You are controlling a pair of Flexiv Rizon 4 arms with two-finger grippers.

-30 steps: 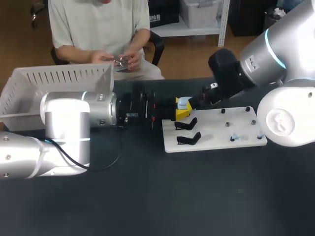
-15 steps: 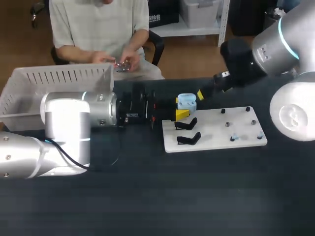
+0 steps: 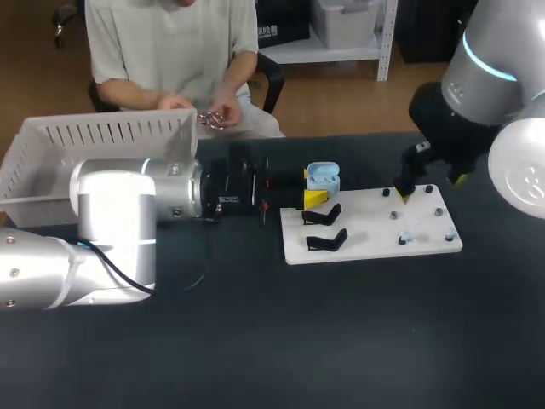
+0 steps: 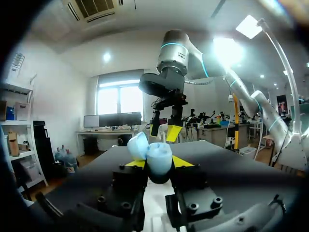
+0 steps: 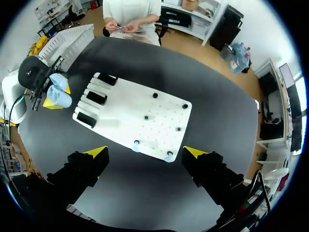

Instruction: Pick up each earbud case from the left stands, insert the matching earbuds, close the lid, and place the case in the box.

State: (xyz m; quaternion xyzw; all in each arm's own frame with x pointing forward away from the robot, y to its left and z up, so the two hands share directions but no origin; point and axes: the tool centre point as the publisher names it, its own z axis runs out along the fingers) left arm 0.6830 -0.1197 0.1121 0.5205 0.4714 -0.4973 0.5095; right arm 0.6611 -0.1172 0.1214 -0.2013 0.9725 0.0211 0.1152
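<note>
My left gripper (image 3: 316,195) is shut on a light blue earbud case (image 3: 323,176) whose lid stands open, held level just off the far left corner of the white board (image 3: 366,228). In the left wrist view the case (image 4: 158,155) sits between the yellow tips of that gripper (image 4: 158,164). Two black stands (image 3: 324,215) on the board's left part are bare. Two small pale earbuds (image 5: 136,144) rest on pegs along the board's near edge. My right gripper (image 3: 432,188) hangs open above the board's right end; in its wrist view the right gripper (image 5: 146,152) holds nothing.
A white slatted basket (image 3: 85,145) stands at the table's far left, behind my left arm. Several black pegs (image 5: 155,95) stick up from the right half of the board (image 5: 140,118). Dark tabletop lies in front of the board.
My right gripper has drawn away from the open case, moving right to above the board's right end. The left arm and the case have stayed put.
</note>
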